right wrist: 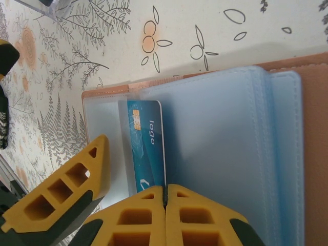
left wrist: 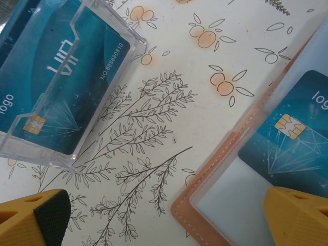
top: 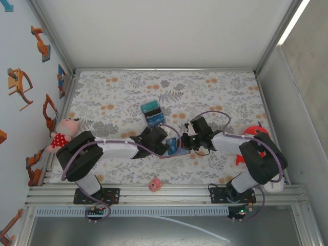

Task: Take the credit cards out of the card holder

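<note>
From overhead, I'm seeing the left gripper (top: 156, 139) and right gripper (top: 188, 139) meeting mid-table, with the card holder (top: 171, 149) lying between them. A clear card stand (top: 152, 114) is sitting at 12 o'clock from the left gripper.

On the left wrist, the left gripper (left wrist: 164, 225) is standing spread wide. The card holder (left wrist: 205, 192) is lying under its 3 o'clock finger, showing a teal credit card (left wrist: 300, 133) at 2 o'clock.

On the right wrist, the right gripper (right wrist: 165, 215) is pressing its fingers together at the credit card (right wrist: 148, 146), which is sitting pocketed toward 12 o'clock. I cannot tell whether it is pinching it.
</note>
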### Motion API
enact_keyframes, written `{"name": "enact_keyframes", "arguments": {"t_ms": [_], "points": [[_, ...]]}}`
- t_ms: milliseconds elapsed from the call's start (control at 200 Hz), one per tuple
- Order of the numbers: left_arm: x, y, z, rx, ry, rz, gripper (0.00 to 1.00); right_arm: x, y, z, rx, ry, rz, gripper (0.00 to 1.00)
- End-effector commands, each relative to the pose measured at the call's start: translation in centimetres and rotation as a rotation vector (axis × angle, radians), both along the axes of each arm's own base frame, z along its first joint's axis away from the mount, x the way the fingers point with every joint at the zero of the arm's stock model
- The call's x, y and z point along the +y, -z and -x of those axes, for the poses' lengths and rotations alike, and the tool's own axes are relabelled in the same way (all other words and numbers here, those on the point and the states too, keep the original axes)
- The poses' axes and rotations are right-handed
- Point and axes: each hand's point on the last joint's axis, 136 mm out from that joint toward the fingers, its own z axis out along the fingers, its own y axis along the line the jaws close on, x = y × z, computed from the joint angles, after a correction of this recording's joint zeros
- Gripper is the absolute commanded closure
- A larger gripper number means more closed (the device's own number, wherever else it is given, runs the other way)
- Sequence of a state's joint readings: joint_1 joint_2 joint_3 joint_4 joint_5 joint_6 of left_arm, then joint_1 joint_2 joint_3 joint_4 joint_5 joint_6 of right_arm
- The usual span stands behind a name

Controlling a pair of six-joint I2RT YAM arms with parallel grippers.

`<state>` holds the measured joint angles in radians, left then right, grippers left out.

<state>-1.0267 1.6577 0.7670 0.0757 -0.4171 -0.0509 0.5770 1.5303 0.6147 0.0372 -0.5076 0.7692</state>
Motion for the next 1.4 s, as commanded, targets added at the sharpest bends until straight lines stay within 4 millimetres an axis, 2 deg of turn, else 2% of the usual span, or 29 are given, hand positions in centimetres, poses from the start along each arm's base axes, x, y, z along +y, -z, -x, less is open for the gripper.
{"name": "enact_keyframes", "arguments": {"t_ms": [0, 210, 426, 641, 861, 1102, 1167, 1397], "points": [[-1.1, 0.0, 0.0, 0.001, 0.027, 0.005, 0.03, 0.2, -1.0, -0.5, -0.023, 0.007, -0.028, 1.00], [-0.6, 1.0, 0.2, 0.016, 0.011, -0.017, 0.03, 1.0, -1.6, -0.4, -0.029, 0.004, -0.099, 0.87], [-0.6, 1.1, 0.4, 0.025, 0.006, -0.006, 0.03, 1.5, -1.9, -0.4, -0.041, -0.001, -0.146, 0.84], [-0.7, 0.9, 0.5, 0.027, 0.002, 0.003, 0.03, 1.7, -1.0, -0.2, -0.028, 0.000, -0.129, 0.83], [-0.5, 0.6, 0.5, 0.022, -0.003, 0.006, 0.03, 2.1, -0.5, -0.2, -0.021, -0.010, -0.115, 0.85], [-0.7, 0.1, 0.1, 0.004, -0.007, 0.012, 0.03, 1.5, -0.3, -0.4, -0.039, -0.013, -0.053, 0.97], [-0.8, -0.3, 0.0, -0.005, -0.010, 0.019, 0.03, 1.2, -0.5, -0.5, -0.052, -0.015, -0.025, 1.00], [-1.1, -1.9, -0.4, -0.039, -0.016, 0.060, 0.03, -0.3, -1.9, -0.7, -0.109, -0.019, 0.070, 1.00]]}}
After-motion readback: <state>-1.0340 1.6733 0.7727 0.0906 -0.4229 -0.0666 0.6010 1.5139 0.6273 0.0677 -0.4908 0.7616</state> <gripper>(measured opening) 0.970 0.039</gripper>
